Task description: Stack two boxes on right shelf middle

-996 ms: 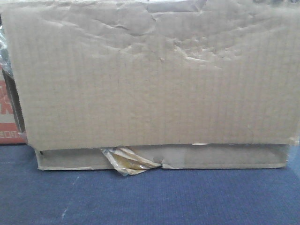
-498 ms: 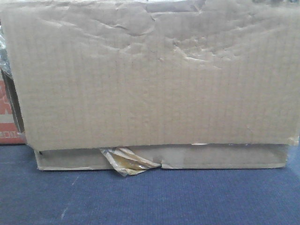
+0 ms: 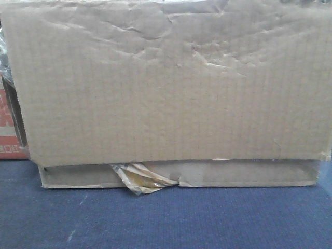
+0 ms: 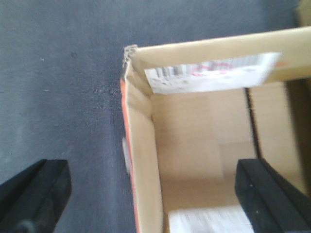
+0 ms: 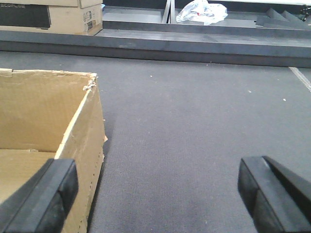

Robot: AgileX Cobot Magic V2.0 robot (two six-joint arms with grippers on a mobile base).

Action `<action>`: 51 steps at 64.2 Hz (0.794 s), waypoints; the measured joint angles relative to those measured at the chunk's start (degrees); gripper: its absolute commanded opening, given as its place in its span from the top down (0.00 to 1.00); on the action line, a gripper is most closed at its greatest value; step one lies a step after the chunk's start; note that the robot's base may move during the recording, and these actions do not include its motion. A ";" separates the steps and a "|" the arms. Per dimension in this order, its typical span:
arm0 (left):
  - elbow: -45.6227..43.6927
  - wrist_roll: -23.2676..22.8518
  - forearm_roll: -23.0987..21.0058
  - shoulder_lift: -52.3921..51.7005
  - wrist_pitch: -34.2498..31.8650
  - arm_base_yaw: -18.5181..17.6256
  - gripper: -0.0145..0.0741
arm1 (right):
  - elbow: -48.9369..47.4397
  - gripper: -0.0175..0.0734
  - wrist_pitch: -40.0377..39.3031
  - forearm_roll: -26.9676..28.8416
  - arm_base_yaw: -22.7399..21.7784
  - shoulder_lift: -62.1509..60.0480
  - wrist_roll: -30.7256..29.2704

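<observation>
Left gripper (image 4: 153,201): released. Its black fingers (image 4: 34,194) are wide apart, one over the floor and one over the inside of an open carton (image 4: 199,145), so they straddle its side wall. The carton is plain corrugated brown board, rectangular, with orange print on the outer face and a frayed top corner. There are 2 white labels inside, one on the far wall and one at the frame's bottom edge, both blurred. It sits on grey low-pile carpet (image 4: 63,73).

Right gripper (image 5: 155,194): also released. One finger is over the corner of an open box (image 5: 43,111), the other over carpet. Same board, ragged corner. Can't tell if it's the same box as the left wrist's.

Beyond it: a long low grey step (image 5: 194,43), stacked cartons (image 5: 63,17) far left (cropped, no firm count), 1 crumpled white plastic bag (image 5: 201,10).

Front view: 1 big box (image 3: 166,88) fills the frame, close up, on blue carpet (image 3: 166,218). Its face is creased and dented near the top. The bottom flap gapes, with torn tape (image 3: 140,179) peeling off. A sliver of a red-printed carton (image 3: 6,135) shows behind its left edge.
</observation>
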 measured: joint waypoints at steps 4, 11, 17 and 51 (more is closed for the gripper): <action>0.00 0.13 0.00 2.56 -0.82 0.10 0.18 | 0.00 0.18 0.00 0.09 0.00 0.00 0.00; 0.00 0.13 0.00 6.09 -1.70 0.10 0.18 | 0.00 0.18 0.00 0.09 0.00 0.00 0.00; 0.00 0.26 0.00 8.48 -2.12 0.10 0.18 | 0.00 0.18 0.00 0.09 0.00 0.00 0.00; 0.00 0.48 0.41 11.06 -1.34 0.10 0.96 | 0.00 0.18 0.00 0.09 0.00 0.00 0.00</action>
